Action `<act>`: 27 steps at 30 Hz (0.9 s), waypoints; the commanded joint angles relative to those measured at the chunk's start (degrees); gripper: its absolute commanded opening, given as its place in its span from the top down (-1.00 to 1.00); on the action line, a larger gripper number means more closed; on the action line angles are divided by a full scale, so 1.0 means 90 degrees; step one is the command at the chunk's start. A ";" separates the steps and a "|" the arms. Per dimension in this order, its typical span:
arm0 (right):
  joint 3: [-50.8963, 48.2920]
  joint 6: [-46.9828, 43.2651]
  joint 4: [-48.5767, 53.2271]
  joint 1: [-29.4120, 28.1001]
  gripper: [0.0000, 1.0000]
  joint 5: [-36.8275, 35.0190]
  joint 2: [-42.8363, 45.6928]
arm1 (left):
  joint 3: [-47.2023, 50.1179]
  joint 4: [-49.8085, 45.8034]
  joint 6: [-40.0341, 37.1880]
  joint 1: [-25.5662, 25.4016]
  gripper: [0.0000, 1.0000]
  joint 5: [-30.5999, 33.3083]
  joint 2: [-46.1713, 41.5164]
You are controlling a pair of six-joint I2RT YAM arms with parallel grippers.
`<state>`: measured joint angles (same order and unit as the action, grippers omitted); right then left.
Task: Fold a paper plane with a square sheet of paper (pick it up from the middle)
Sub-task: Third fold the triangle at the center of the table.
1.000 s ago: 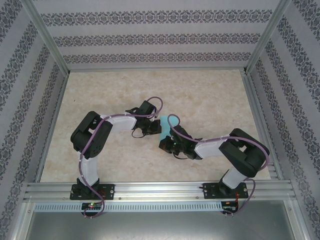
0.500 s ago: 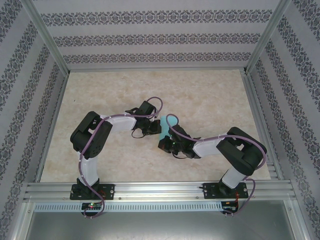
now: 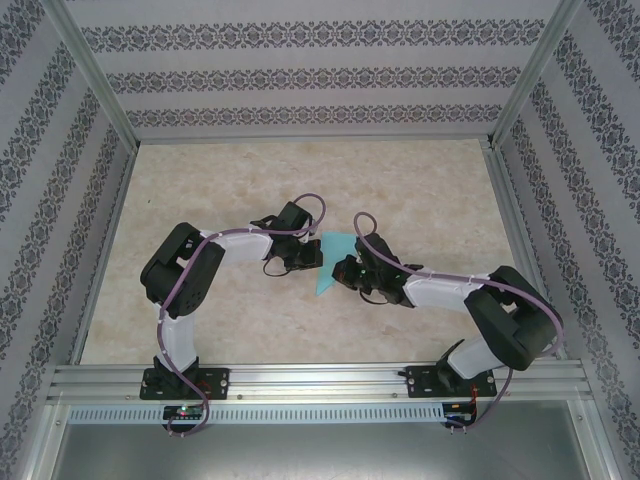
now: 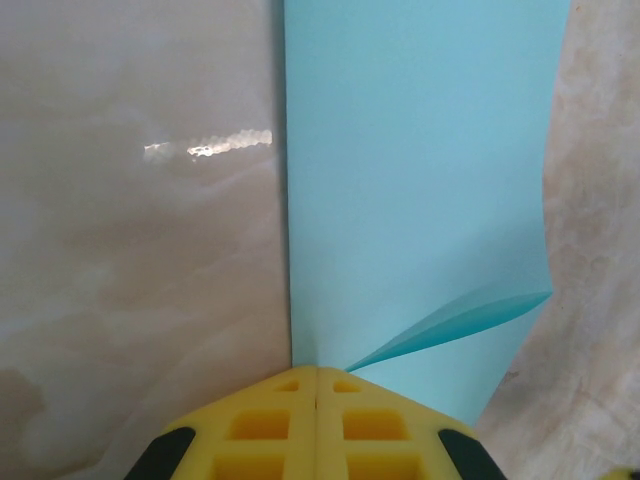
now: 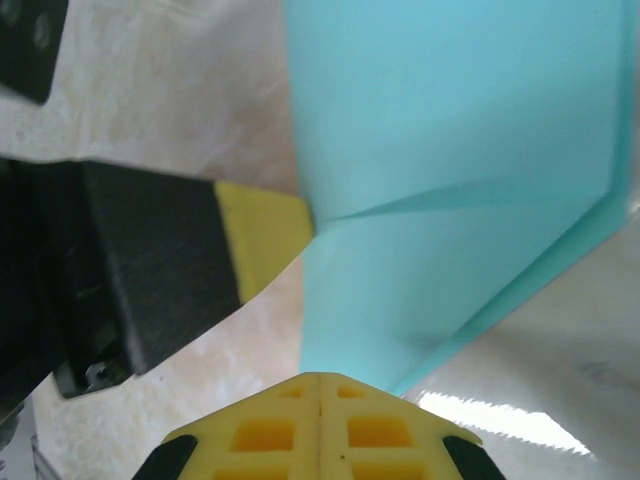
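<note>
My left gripper (image 3: 312, 256) and my right gripper (image 3: 346, 270) meet near the middle of the table (image 3: 420, 190), with the sheet of paper (image 3: 335, 250) between them. Both pairs of jaws are pressed fully together.

From above, the sheet reads as a narrow wedge. Its wide edge lies on the far side, and it tapers to a tip that points back toward my bases and a little to my left. Its long axis therefore runs far to near, slightly slanted.

In my left wrist view the yellow pads (image 4: 270, 420) are closed flat against each other, and the sheet runs straight away from their seam. One long edge lines up with the seam. To the right of the pads a loose flap lifts off the surface and curls to a point, so the paper is partly folded over itself. I have this edge pinched.

In my right wrist view my own yellow pads (image 5: 260, 435) are also closed. The sheet narrows down to them and ends at their tip. No corner is caught there, though the pads hide the sheet's tip. My left gripper's yellow tip touches the sheet's left edge, and a crease runs across the paper from that spot.
</note>
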<state>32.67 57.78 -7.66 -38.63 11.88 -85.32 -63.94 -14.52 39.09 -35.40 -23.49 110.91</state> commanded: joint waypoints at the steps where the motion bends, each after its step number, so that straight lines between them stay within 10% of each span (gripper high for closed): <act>1: 0.0377 -0.0340 0.0262 0.0153 1.00 -0.0037 -0.0220 | 0.0075 -0.0630 -0.0154 -0.0045 1.00 0.0360 0.0189; 15: 0.0476 0.0051 0.0340 0.0292 1.00 -0.0144 -0.0922 | -0.0231 -0.0614 -0.0493 -0.0051 0.99 0.0050 0.0037; 27: 0.0189 0.0510 0.0310 0.0291 1.00 -0.0338 -0.0866 | 0.0299 0.0144 -0.0225 -0.0137 0.56 -0.0059 -0.0900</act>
<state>35.83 60.60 -5.39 -36.58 11.14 -93.06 -63.18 -16.25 36.51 -35.48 -23.51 107.07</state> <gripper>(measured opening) 0.048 0.211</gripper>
